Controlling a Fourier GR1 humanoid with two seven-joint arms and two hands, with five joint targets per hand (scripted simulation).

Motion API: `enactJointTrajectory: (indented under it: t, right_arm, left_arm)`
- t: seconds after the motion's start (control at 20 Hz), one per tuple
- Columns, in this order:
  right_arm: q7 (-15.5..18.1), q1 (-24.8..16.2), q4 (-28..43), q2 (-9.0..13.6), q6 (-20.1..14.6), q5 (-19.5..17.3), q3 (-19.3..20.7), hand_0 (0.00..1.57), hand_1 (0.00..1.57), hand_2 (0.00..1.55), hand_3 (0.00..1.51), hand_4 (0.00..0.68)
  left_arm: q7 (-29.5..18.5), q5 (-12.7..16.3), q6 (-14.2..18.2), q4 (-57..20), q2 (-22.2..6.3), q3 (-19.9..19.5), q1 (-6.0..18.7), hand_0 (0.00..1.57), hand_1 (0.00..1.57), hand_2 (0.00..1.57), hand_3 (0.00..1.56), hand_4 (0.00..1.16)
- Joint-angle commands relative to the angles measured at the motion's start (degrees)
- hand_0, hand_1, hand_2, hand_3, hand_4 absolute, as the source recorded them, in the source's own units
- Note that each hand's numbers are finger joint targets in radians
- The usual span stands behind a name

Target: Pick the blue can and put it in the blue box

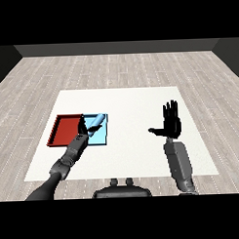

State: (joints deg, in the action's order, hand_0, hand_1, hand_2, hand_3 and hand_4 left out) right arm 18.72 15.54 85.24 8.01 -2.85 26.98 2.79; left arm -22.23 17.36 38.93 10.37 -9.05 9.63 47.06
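The blue can (96, 121) leans diagonally over the light blue tray (103, 137), its top pointing up and to the right. My left hand (82, 125) is at the tray's left edge, curled round the can's lower end. The red tray (65, 129) lies directly left of the blue one, partly behind my left forearm. My right hand (172, 122) hovers over the right side of the table, open, fingers straight up and thumb out to the left, holding nothing.
The two trays sit side by side on the left part of the white table (131, 106). Wooden floor surrounds the table on all sides.
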Motion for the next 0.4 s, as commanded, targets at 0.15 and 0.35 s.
enactJointTrajectory:
  t: [0.15, 0.35]
  right_arm:
    - [0.01, -2.74, 1.12, 0.57, 2.08, -0.41, -1.26, 0.00, 0.00, 0.00, 0.00, 0.000]
    - [-2.53, -2.44, 1.09, 1.61, 1.18, -1.86, -2.16, 0.00, 0.00, 0.00, 0.00, 0.000]
  left_arm:
    - [-18.91, 4.11, -14.08, 15.79, 1.30, -3.45, -3.56, 0.00, 0.00, 0.00, 0.00, 0.00]
    - [-22.55, 5.09, -21.62, 24.30, 1.81, -2.21, -8.08, 0.00, 0.00, 0.00, 0.00, 0.00]
